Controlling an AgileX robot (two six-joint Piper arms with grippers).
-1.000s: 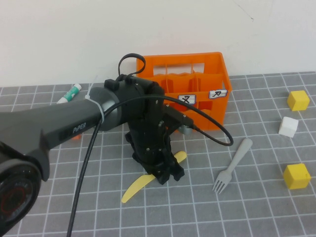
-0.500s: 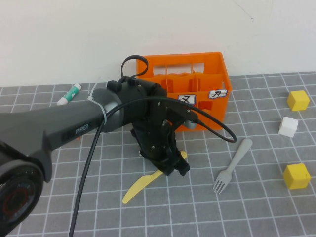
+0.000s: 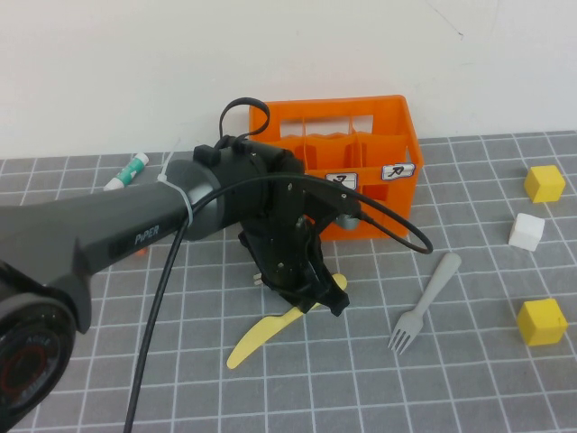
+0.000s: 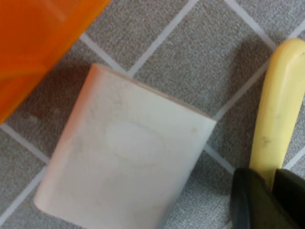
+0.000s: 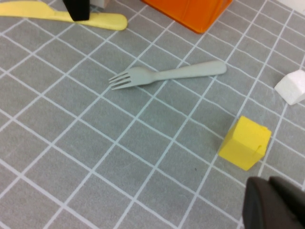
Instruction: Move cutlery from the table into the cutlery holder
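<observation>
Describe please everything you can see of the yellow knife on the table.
The knife is slim, one piece, pale yellow, and looks like plastic. It lies flat on the grey gridded table in front of the orange crate, blade end toward the robot, rounded handle end toward the crate. The left gripper is shut on its handle; the middle is hidden under it. The grey fork lies apart on its right. The right gripper hovers away from it.

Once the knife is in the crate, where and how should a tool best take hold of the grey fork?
Probably at the plain handle of the fork, near its middle, coming straight down from above. It lies flat on the table with free room on both long sides, and the handle is straight and even, unlike the tines. The left tool is occupied at the knife; the right tool hovers nearby.
</observation>
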